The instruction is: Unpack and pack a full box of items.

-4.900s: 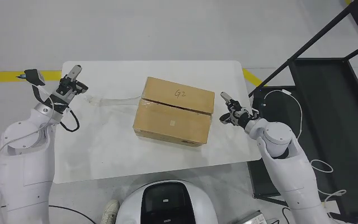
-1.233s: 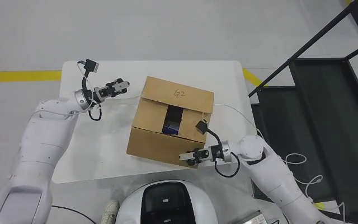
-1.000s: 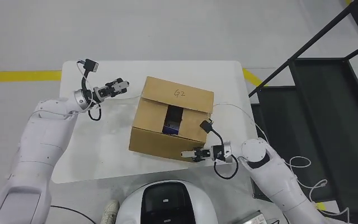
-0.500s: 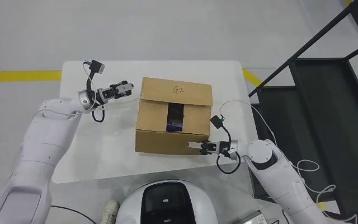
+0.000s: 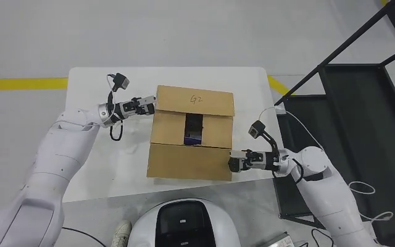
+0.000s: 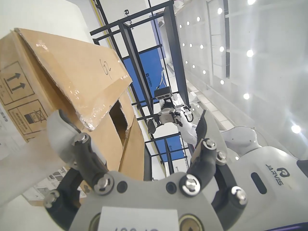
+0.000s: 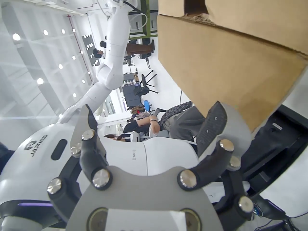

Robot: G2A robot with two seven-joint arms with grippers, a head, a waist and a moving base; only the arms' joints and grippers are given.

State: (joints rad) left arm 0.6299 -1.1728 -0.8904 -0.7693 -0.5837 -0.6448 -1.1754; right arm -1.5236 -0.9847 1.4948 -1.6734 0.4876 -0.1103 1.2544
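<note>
A white rectangular table (image 5: 105, 167) with rounded corners carries a brown cardboard box (image 5: 191, 160), which rests flat on its top. The box sits a little right of the middle. Its near side is close to the table's near edge, and its top flaps are parted by a narrow dark gap.

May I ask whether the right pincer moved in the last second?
Yes: the right pincer has shifted toward the right edge of the table, to the near right corner of the box.

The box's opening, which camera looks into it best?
The top view: it looks down into the opening of the box, with something blue inside. Both wrist views see it slantwise, as a dark notch.
</note>
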